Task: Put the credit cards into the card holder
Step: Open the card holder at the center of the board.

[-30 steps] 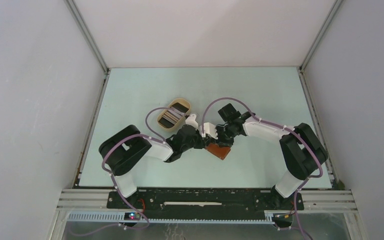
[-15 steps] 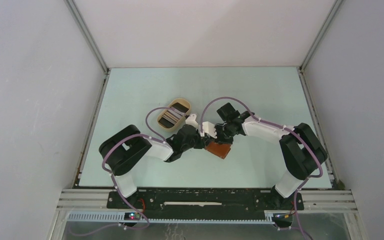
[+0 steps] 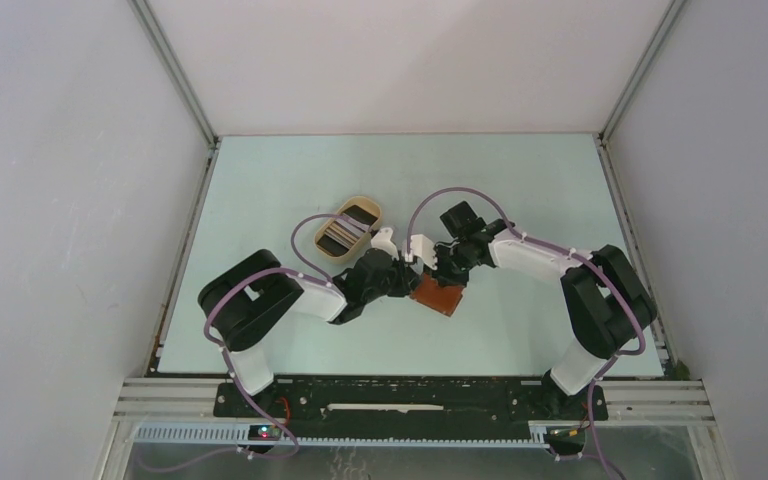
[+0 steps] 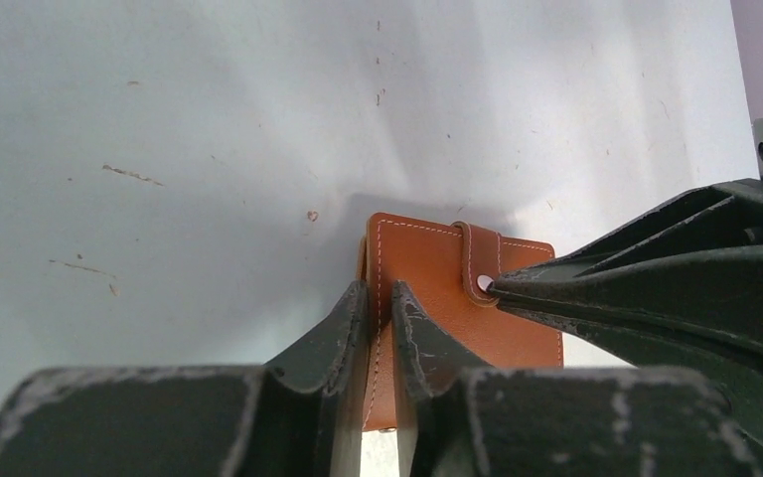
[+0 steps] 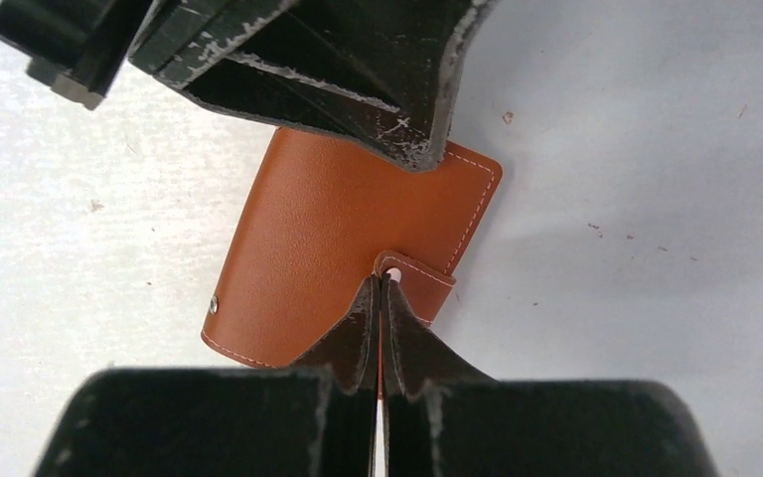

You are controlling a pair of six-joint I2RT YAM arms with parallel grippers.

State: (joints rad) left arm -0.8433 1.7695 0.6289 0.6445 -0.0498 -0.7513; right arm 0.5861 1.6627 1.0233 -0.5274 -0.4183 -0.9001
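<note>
The card holder, a closed reddish-brown leather wallet, lies on the table between both arms. My left gripper is shut on its stitched left edge, with leather showing between the jaws. My right gripper is shut on the snap tab, its tips at the metal snap. In the top view both grippers meet over the card holder. The credit cards lie stacked in an oval tan tray behind the left arm.
The tan tray sits just behind the left wrist. Grey enclosure walls ring the pale green table. The right gripper's fingers cross the right of the left wrist view.
The right gripper has closed fully onto the snap tab. The left gripper's jaws have narrowed onto the card holder's edge. Both arms shifted only slightly.
</note>
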